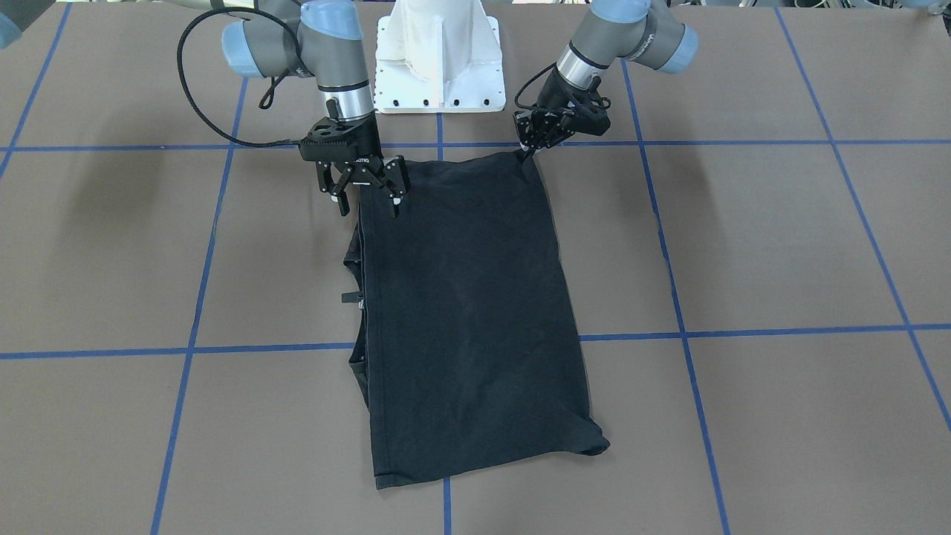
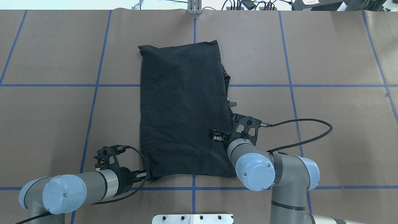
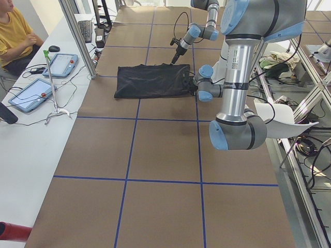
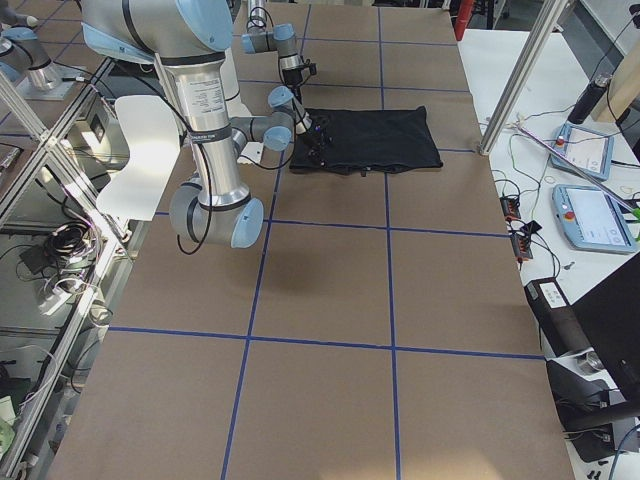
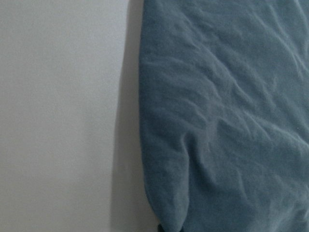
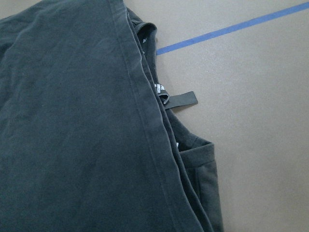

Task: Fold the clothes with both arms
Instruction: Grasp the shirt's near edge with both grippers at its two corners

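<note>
Brown table (image 1: 773, 245) marked with blue grid lines. A black shirt (image 1: 468, 312) lies flat at its middle, folded into a long rectangle, with layered edges showing along the right arm's side. The right tool (image 1: 369, 208) hangs spread wide over one corner nearest the robot. The left tool (image 1: 529, 148) is pinched narrow on the other near corner.

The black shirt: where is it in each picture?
Front-facing: shirt at centre.
Overhead: shirt at centre.
Exterior left: shirt upper middle, far.
Exterior right: shirt top middle, far.
Left wrist: shirt fills the right.
Right wrist: shirt fills the left.
Landmark: blue tape line passing under the shirt.
</note>
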`<state>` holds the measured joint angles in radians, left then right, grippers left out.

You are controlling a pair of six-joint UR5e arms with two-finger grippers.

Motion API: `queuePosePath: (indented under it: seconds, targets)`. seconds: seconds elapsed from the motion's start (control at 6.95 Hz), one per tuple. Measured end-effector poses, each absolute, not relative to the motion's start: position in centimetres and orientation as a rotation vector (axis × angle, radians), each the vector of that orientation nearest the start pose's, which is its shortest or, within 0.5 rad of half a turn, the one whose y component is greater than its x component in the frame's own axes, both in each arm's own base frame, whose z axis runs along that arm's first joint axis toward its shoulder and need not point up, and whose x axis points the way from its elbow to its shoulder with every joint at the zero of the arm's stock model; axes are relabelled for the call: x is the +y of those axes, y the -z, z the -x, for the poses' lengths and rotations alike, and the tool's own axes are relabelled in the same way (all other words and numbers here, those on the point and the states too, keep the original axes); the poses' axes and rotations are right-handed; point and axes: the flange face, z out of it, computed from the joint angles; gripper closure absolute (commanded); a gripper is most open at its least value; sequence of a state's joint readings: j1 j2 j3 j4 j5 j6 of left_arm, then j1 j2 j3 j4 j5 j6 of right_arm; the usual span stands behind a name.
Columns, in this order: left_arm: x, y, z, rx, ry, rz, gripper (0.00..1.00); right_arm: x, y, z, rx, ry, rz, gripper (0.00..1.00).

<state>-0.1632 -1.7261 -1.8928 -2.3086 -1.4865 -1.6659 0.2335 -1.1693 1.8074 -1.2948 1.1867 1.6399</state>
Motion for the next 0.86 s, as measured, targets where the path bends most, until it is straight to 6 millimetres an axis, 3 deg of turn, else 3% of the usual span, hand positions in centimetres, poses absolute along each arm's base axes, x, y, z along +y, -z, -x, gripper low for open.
queuePosePath:
  seconds: [0.72,0.86]
  targets:
    - [-22.6,-34.3,-51.3,1.217,0.274,-0.113,1.00,-32.1,-31.5,56.4,-0.796,-0.352,-0.512,0.22]
    - [-22.6,-34.2,-51.3,1.218,0.274,-0.113,1.00,-32.1,-31.6,56.4,-0.793,-0.349,-0.512,0.22]
